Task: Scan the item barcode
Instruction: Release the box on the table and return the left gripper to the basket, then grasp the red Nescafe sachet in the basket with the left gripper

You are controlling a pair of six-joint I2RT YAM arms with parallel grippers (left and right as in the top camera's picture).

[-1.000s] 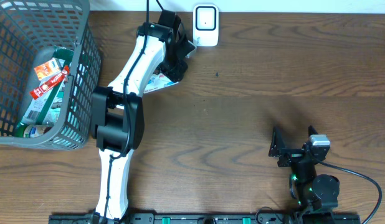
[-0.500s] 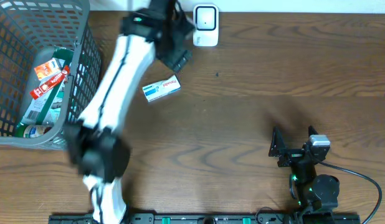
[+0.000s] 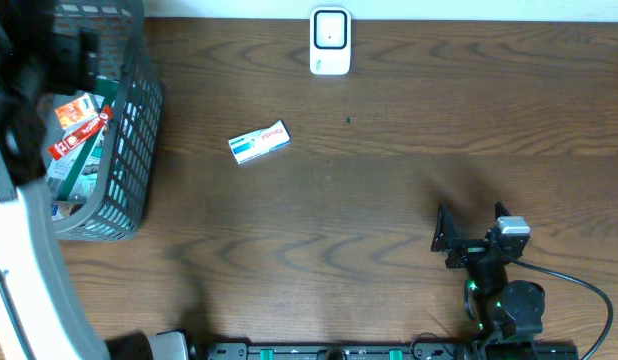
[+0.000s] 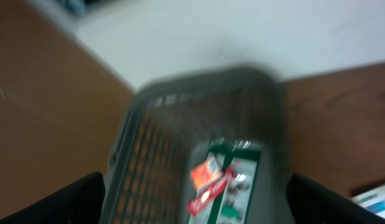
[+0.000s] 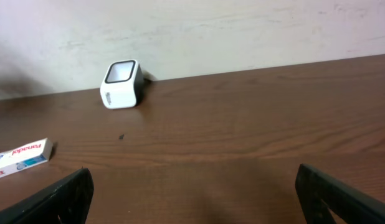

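Item: red packet (image 4: 208, 180) in basket (image 4: 136, 155), straight ahead of left gripper (image 4: 195, 205).
Left gripper: jaws wide, holding nothing.
Approach: drop clear of the basket walls and straddle the packet's narrow sides.

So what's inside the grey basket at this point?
The basket holds a red-and-white packet lying on a green-and-white pack. The left arm covers part of the basket, so anything under it is hidden.

I see the scanner (image 5: 121, 84) at eleven o'clock, near the wall (image 5: 242, 25); a white box (image 5: 21, 155) lies flat on the table (image 5: 242, 137) at nine. Right gripper (image 5: 195, 202) spread wide.
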